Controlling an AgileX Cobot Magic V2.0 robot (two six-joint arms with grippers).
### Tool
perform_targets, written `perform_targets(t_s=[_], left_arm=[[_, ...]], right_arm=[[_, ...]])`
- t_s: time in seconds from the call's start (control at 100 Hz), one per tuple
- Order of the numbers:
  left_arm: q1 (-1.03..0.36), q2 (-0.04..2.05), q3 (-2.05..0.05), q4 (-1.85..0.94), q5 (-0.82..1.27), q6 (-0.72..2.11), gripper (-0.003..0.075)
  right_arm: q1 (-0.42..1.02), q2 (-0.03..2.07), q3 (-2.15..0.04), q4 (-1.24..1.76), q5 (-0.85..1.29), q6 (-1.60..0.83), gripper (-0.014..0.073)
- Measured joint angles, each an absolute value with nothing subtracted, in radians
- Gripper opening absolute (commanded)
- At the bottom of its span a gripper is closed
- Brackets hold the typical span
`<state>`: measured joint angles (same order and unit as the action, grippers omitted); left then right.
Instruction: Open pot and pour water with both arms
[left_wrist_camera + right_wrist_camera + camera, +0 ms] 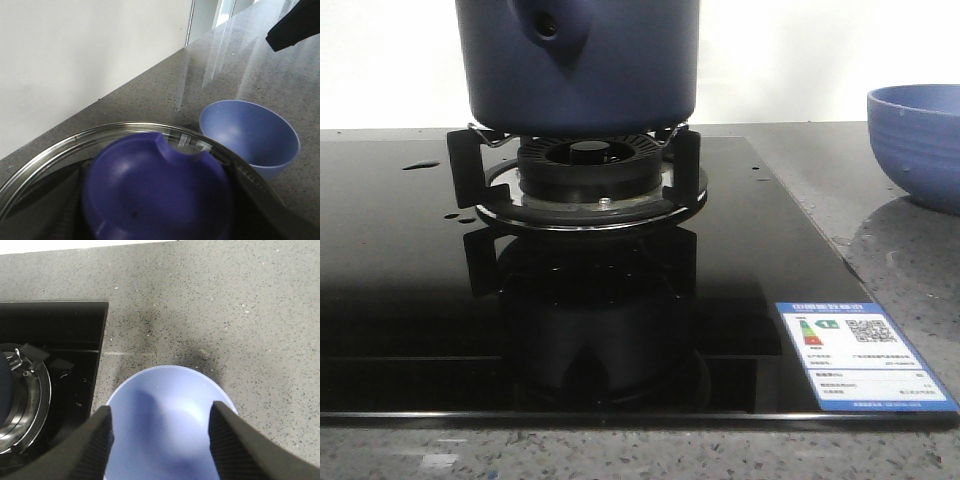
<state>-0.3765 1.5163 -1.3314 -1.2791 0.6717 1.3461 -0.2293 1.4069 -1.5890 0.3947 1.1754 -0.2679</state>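
Nearest on the black stove (410,300) is a white and blue energy label (860,355), its print too small to read. Behind it the pot (578,60) stands upright on the burner (585,170), its pierced handle lug facing the front, water (420,165) drops left of the burner. The right claw (160,435) hangs released over the bowl (165,425) on the table (250,305), well apart from the pot; the left claw's state I cannot tell.

right gripper (161,432): two broad black fingers (92,445) — matte, finely textured surface, edges rounded toward the tips
finger shape: wide at the base, tapering upward
second black part (295,25): dark, angular, smooth — too little shows to identify it
markings, cables, screws: none visible
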Motion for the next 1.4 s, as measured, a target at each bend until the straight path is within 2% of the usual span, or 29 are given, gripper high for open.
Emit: perform_targets(t_s=[0.22,1.4], left_arm=[[-0.377,1.516,-1.331,-1.279,0.624,1.351,0.0388],[-0.375,1.570,-1.326,-1.273,0.639,1.353,0.0388]], right_arm=[[-0.229,1.407,-1.589,0.395,1.175,-0.275,0.0384],[-0.229,1.407,-1.581,0.395,1.175,-0.276,0.0384]])
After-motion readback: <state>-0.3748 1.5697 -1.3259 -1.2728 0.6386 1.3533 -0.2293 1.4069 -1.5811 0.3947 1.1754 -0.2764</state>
